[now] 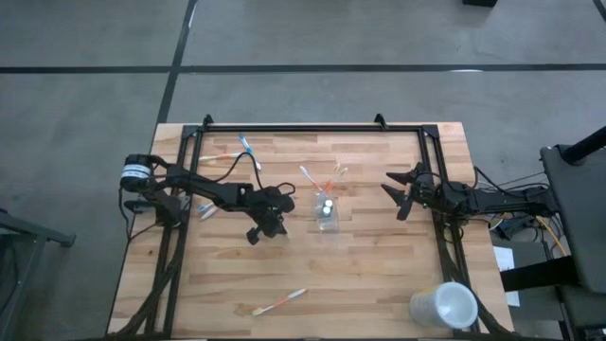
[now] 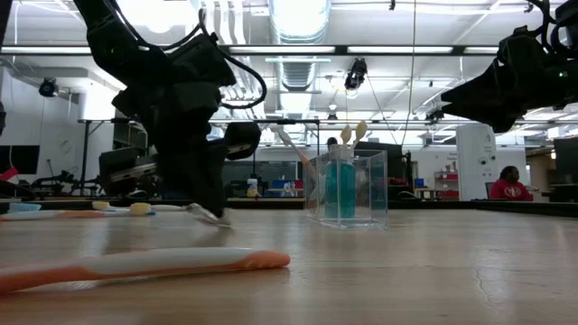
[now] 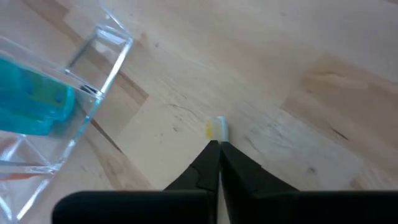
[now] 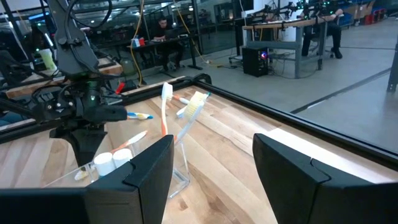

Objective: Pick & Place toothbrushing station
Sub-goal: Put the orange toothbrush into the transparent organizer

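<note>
Toothbrush [image 3: 217, 128], on the table just past the closed fingertips of the left gripper [image 1: 268, 227], shows only its pale head with a yellow patch in the left wrist view; its handle is hidden and its long axis cannot be told. The left gripper is lowered onto the table [image 1: 379, 275], just beside the clear plastic cup [image 1: 326, 211], its arm reaching in from the table's left edge. The cup stands upright near the table's centre, holding two blue bottles with white caps and three toothbrushes that lean with bristles up. The right gripper [image 1: 398, 189], fingers spread wide, hovers well apart from the cup. Other toothbrushes lie flat: a blue and orange pair [image 1: 237, 152] toward the far edge, and an orange-tipped one [image 1: 280, 302] at the near edge. A white cup [image 1: 443, 307] stands upright at the near right corner.
</note>
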You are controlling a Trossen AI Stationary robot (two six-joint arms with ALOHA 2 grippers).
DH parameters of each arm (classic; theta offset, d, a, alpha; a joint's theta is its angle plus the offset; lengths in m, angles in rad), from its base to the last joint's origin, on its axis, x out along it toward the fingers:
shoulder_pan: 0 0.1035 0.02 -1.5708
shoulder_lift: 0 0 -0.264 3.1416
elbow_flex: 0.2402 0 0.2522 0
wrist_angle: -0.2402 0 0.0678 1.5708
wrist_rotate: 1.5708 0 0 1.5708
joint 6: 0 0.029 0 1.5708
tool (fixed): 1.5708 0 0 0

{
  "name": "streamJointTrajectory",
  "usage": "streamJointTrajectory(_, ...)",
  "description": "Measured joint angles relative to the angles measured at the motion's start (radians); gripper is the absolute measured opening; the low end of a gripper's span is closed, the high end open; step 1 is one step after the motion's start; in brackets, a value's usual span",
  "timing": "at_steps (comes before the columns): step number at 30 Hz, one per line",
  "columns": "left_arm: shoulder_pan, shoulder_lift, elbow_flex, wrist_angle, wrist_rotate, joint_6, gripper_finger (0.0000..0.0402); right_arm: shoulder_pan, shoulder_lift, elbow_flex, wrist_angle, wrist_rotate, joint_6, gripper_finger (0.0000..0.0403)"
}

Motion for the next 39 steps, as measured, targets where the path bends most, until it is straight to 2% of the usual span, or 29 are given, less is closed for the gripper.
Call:
streamJointTrajectory(19,0.0,-0.023,0.005,0.052,0.003,-0.045,0.0001,0.0,0.0,0.0,0.0,0.0,0.0,0.0215)
streamJointTrajectory(29,0.0,-0.033,0.007,0.185,0.031,-0.181,0.0001,0.0,0.0,0.0,0.0,0.0,0.0,0.0215)
streamJointTrajectory(39,0.0,-0.166,0.002,0.259,0.037,-0.266,0.0,0.0,0.0,0.0,0.0,0.0,0.0,0.0215)
